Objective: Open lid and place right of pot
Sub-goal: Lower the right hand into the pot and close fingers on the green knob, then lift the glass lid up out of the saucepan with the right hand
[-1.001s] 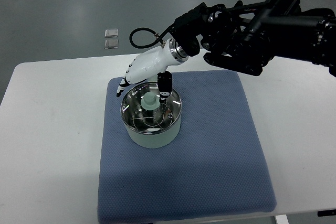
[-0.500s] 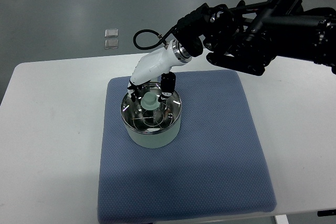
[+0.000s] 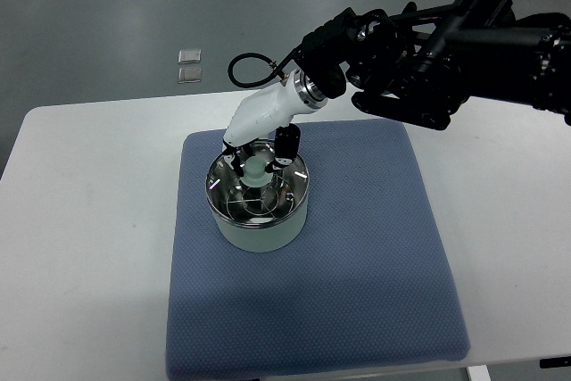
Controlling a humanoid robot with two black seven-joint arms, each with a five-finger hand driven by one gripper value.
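Note:
A pale green pot (image 3: 258, 229) stands on the left part of the blue mat (image 3: 357, 274). Its glass lid (image 3: 254, 198) with a steel rim lies on top, with a pale green knob (image 3: 255, 169) at the centre. My right hand (image 3: 260, 157), white with black fingertips, comes in from the right on a black arm and hangs over the lid. Its fingers (image 3: 285, 143) curl around the knob on both sides and close on it. The lid still sits flat on the pot. The left arm does not show.
The mat lies on a white table (image 3: 80, 247). To the right of the pot the mat stretches bare. Two small clear packets (image 3: 188, 64) lie on the grey floor beyond the table's far edge.
The right hand's fingers, spread over the pot's far rim a second ago, have drawn in and closed around the knob. The lid and pot have not moved.

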